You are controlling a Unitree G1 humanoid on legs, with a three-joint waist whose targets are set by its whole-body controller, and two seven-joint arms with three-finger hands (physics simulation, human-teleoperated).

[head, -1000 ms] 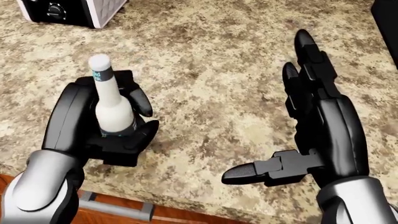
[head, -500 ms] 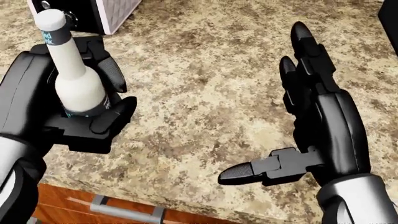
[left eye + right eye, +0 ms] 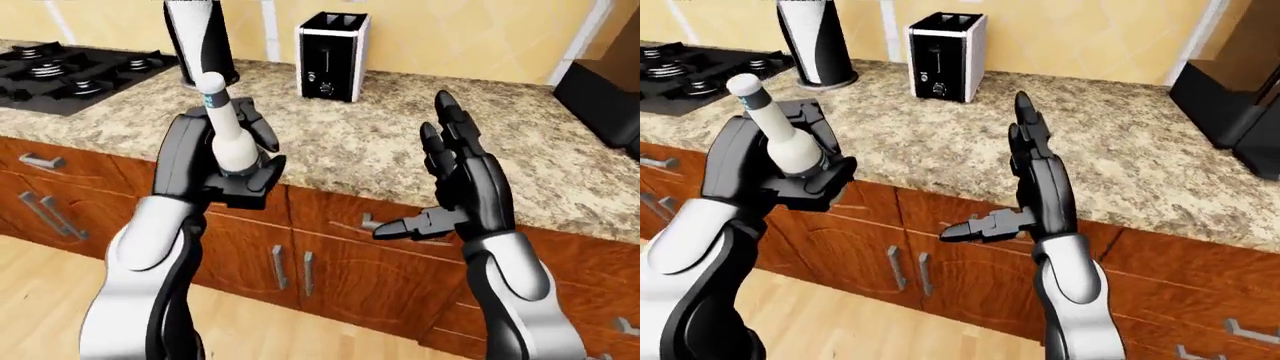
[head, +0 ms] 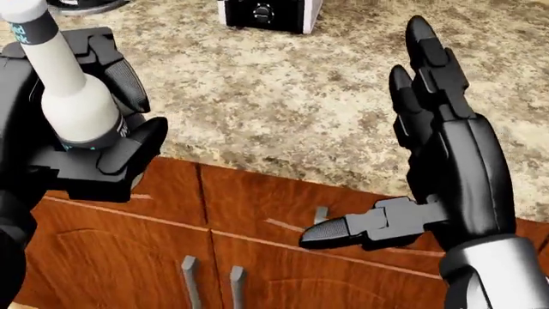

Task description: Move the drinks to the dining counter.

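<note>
The left hand (image 3: 225, 169) closes its black fingers round the body of a white long-necked bottle with a teal label band (image 3: 228, 135), held upright and clear of the speckled granite counter (image 3: 370, 142). The right hand (image 3: 455, 180) hangs empty at three o'clock, fingers spread wide. By my judgement, one drink is lifted; carrying it to the dining counter, which is not in view, remains. At twelve o'clock stands a black-and-white toaster (image 3: 333, 56).
</note>
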